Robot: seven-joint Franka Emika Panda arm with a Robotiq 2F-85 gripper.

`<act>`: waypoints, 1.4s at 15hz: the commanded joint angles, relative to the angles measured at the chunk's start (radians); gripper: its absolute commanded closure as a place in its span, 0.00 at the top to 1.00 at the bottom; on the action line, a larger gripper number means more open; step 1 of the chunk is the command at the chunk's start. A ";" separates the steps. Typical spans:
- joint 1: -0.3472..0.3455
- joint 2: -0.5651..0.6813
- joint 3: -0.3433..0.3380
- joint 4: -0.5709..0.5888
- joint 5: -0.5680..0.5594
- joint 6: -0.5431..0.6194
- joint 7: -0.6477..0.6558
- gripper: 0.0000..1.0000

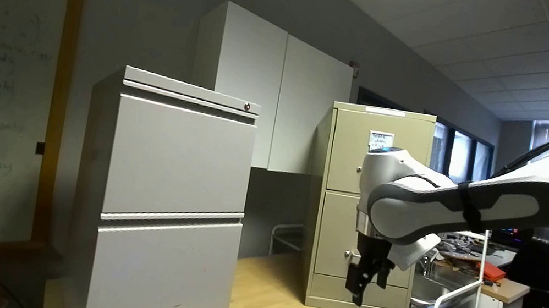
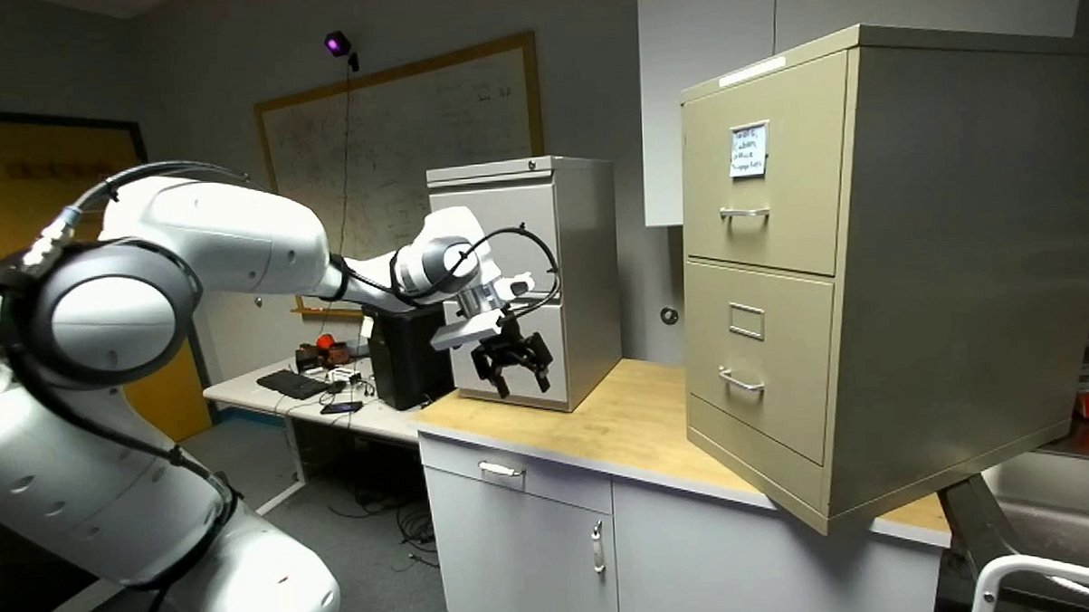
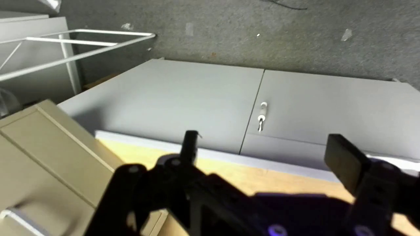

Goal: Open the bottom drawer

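Observation:
The bottom drawer (image 2: 786, 356) is the lower of two drawers in the beige filing cabinet. It is shut, its front flush with the cabinet. Its silver handle (image 2: 741, 380) is also visible in an exterior view (image 1: 351, 254), where my gripper partly covers the drawer front (image 1: 335, 228). In the wrist view the drawer front (image 3: 19, 173) and handle (image 3: 24, 223) are at the lower left, cut off by the frame. My gripper (image 2: 524, 388) points down, apart from the drawer and out to one side of it. Its fingers (image 3: 262, 144) are wide apart with nothing between them.
A light-grey two-drawer cabinet (image 1: 177, 166) stands on the wooden counter (image 2: 603, 417) beside the beige one. Grey base cupboards (image 2: 516, 542) with handles are below. A white metal frame (image 3: 108, 46) and a sink (image 2: 1050, 506) lie on the beige cabinet's far side.

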State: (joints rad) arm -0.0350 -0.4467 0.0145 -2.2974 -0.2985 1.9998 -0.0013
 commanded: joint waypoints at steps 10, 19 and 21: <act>-0.071 0.413 -0.033 0.437 -0.282 0.159 -0.005 1.00; -0.074 0.646 -0.124 0.664 -0.415 0.147 -0.036 1.00; -0.079 0.676 -0.139 0.682 -0.417 0.148 -0.050 1.00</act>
State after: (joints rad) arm -0.1114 0.1728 -0.1054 -1.6850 -0.6993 2.1693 -0.0127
